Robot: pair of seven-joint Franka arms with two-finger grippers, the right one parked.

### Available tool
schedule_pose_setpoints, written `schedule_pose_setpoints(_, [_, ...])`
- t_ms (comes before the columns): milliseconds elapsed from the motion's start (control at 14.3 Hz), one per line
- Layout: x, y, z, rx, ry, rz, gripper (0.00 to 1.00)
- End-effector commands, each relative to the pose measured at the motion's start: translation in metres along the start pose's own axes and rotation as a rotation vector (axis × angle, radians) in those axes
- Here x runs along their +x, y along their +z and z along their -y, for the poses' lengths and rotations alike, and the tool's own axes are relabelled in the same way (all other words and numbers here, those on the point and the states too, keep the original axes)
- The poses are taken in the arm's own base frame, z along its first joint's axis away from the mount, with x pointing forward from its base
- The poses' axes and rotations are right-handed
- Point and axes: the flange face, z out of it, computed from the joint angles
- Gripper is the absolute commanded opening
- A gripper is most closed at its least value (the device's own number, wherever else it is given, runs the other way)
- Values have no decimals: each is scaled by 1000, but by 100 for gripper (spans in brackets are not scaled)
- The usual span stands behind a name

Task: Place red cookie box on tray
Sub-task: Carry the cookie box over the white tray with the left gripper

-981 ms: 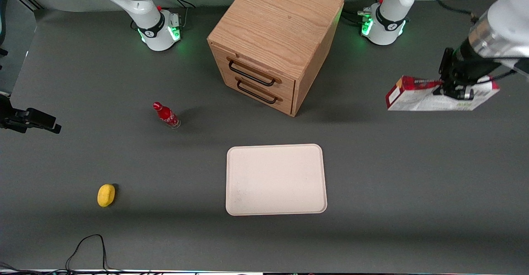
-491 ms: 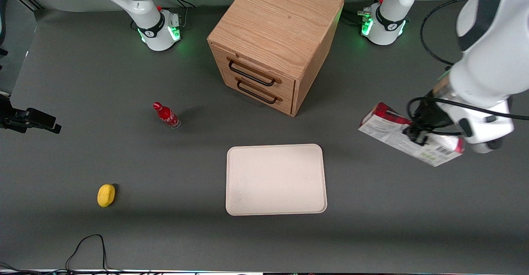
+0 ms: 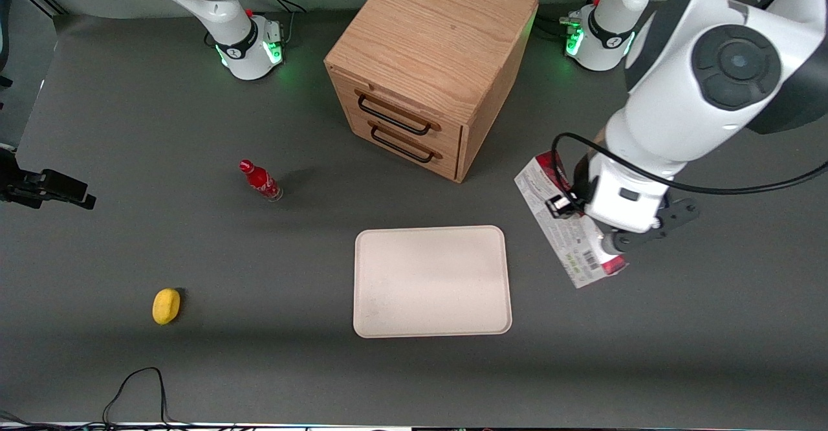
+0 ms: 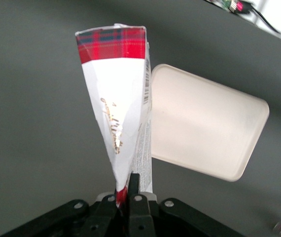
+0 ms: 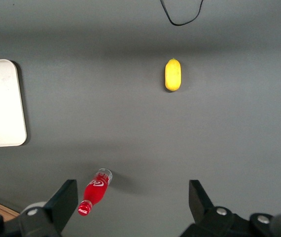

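Observation:
The red cookie box [image 3: 561,240] hangs in the air, its white printed face with a barcode turned up and a red edge showing. My left gripper [image 3: 569,203] is shut on the box's thin edge, mostly hidden under the arm's wrist. In the left wrist view the fingers [image 4: 134,190] pinch the box [image 4: 113,98] at its red end. The cream-white tray [image 3: 431,282] lies flat on the grey table with nothing on it. The box is beside the tray's short side, toward the working arm's end and apart from it. The tray [image 4: 204,123] also shows beside the box.
A wooden two-drawer cabinet [image 3: 427,68] stands farther from the front camera than the tray. A small red bottle [image 3: 260,180] and a yellow lemon-like object [image 3: 166,305] sit toward the parked arm's end. A black cable [image 3: 136,386] loops at the table's near edge.
My gripper has carried the box from the working arm's end toward the tray and nearer the front camera. The box has turned from lying crosswise to running lengthwise.

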Motion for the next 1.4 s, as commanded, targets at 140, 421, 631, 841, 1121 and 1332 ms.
schedule_pose_setpoints(140, [-25,-4,-33,41,350,-37,0])
schedule_pose_setpoints(421, [-41,10,-51,74,572,-16,0])
schedule_pose_setpoints(631, [-31,55,-62,80,493,13,0])
schedule_pose_setpoints(841, [-13,117,-72,82,477,42,0])
schedule_pose_setpoints(1121, [2,205,-77,88,438,72,0])
schedule_pose_setpoints(1332, [3,261,-78,90,396,47,0])
